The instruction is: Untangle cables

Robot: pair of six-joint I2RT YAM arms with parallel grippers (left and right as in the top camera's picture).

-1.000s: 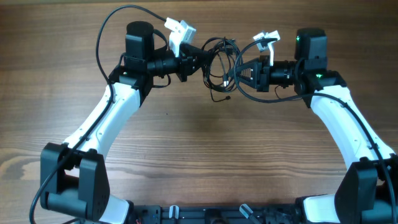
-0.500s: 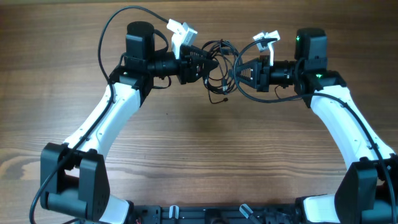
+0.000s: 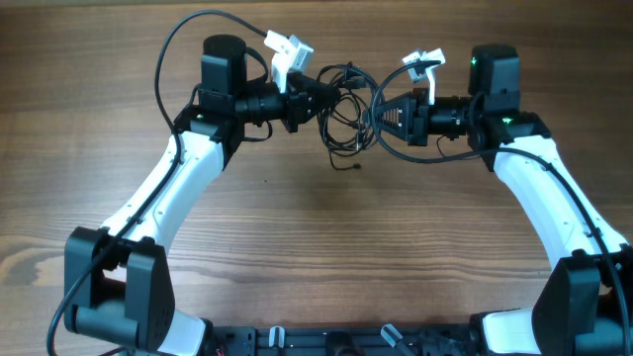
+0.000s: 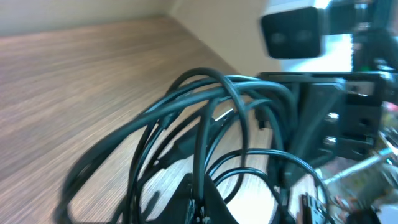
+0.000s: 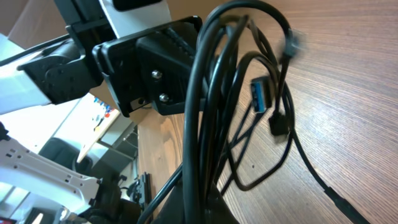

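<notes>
A tangled bundle of thin black cables (image 3: 348,111) hangs between my two grippers above the far middle of the wooden table. My left gripper (image 3: 318,96) is shut on strands at the bundle's left side. My right gripper (image 3: 382,115) is shut on strands at its right side. In the left wrist view the cable loops (image 4: 205,124) fan out from my closed jaws (image 4: 200,205). In the right wrist view several strands (image 5: 211,106) rise from my closed jaws (image 5: 208,205), with a blue USB plug (image 5: 261,93) and a small black plug (image 5: 278,126) dangling. One loose end hangs down (image 3: 348,164).
The wooden table (image 3: 326,247) spreads under both arms. Thicker black arm cables loop over the left arm (image 3: 173,40) and under the right gripper (image 3: 415,156). The two arm bases stand at the near edge.
The left gripper has shifted slightly and the bundle has swung; the dangling loose end now hangs a little lower. The right arm has stayed still.
</notes>
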